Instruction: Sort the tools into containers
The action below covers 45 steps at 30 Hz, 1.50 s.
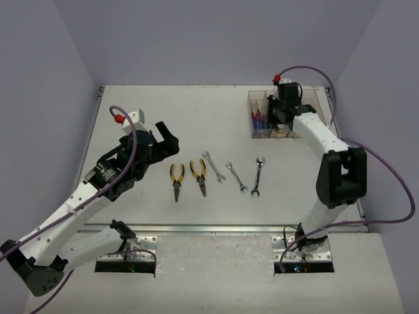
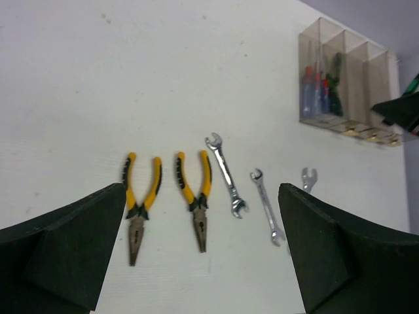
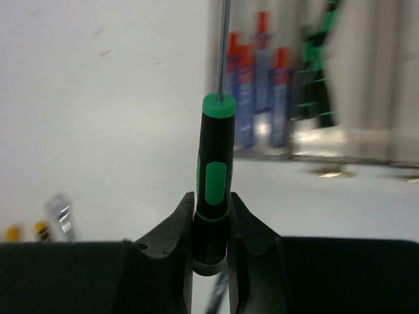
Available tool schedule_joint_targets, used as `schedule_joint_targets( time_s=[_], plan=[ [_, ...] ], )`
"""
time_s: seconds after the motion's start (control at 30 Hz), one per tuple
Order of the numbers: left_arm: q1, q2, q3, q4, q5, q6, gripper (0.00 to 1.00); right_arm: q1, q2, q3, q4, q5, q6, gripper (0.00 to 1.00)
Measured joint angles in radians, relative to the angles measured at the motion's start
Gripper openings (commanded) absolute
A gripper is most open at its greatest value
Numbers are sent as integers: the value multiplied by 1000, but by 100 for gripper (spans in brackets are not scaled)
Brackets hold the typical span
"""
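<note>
Right gripper [image 3: 211,226], clamping green-black plastic-handled screwdriver [image 3: 213,163], overhangs mid compts of transparent brownish plastic bins [image 2: 353,78]; white tabletop [image 1: 163,111] left of bins unobstructed for approach.

No text, label, brand, number or sign is legible in any view. The wrenches [image 2: 226,174] and pliers [image 2: 136,216] on the bench [image 2: 98,78] appear too small for any stamping to be read (the bins [image 3: 366,98] in the right wrist view are blurred). The handle of the green-and-black screwdriver [image 3: 213,176] presents plain colour bands only.
</note>
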Motion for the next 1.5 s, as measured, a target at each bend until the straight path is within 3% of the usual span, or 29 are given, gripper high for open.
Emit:
schedule_joint_targets(
  time_s=[0.17,0.4,0.57,0.63,0.8,0.9,1.07,1.17,1.3,1.5],
  plan=[
    [-1,-104,-18,-128,-12,85,100,-183,246,277,-173,127,-143,0],
    [-1,-274,-73,-157,-89,161,100,-202,504,599,-324,137,-242,1],
    [-1,-275,-138,-158,-103,168,100,-193,584,708,-400,137,-267,32],
    [-1,-277,-152,-159,-103,172,100,-190,587,709,-421,134,-267,61],
    [-1,-284,-157,-155,-103,179,100,-190,586,708,-447,130,-260,79],
    [-1,-292,-157,-155,-103,179,100,-190,565,687,-457,113,-242,99],
    [-1,-311,-157,-154,-110,179,100,-165,426,554,-463,110,-191,99],
    [-1,-310,-159,-154,-116,178,100,-97,268,384,-406,142,-136,99],
    [-1,-306,-159,-156,-131,174,100,91,39,122,-308,137,-55,95],
    [1,-302,-159,-155,-147,166,100,364,-8,-33,-191,119,88,78]
  ],
)
